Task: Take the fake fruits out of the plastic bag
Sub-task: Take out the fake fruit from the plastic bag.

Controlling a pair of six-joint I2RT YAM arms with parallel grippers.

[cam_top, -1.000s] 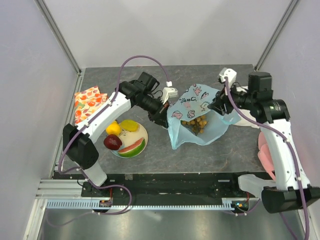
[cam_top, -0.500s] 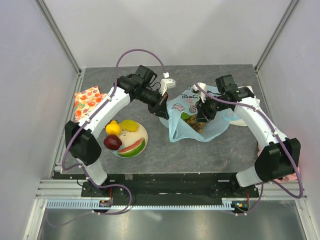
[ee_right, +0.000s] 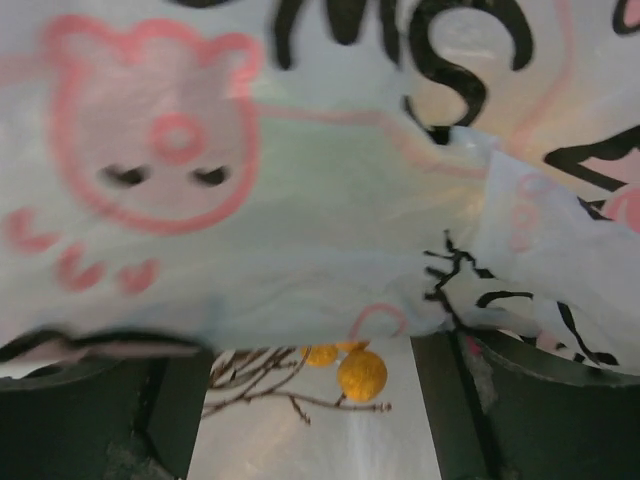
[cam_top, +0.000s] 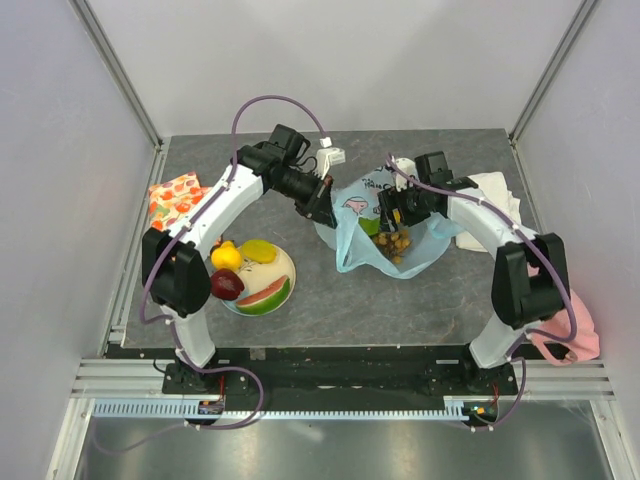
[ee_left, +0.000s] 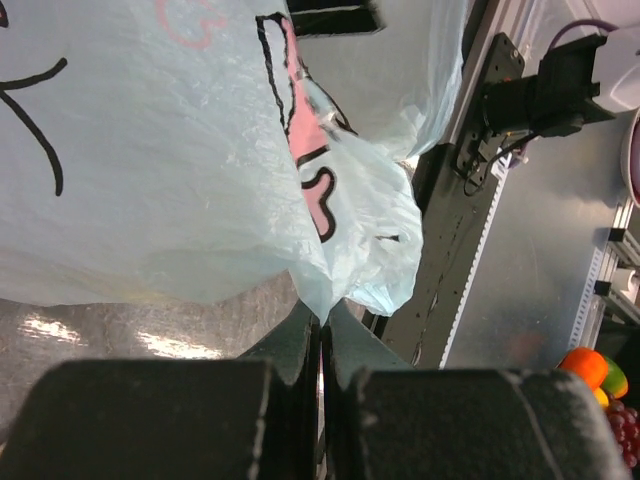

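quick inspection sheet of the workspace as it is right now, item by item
surface: dark grey tabletop
job's things: plastic bag mid-table, mouth open, grape bunch inside; lemon, apple and watermelon slice on the plate
clutter: patterned cloth far left; white towel right of the bag
grippers: left gripper shut on the bag's edge; right gripper open at the bag's mouth
cables: purple cable arching over the left arm
surroundings: white walls; metal rail along the near edge
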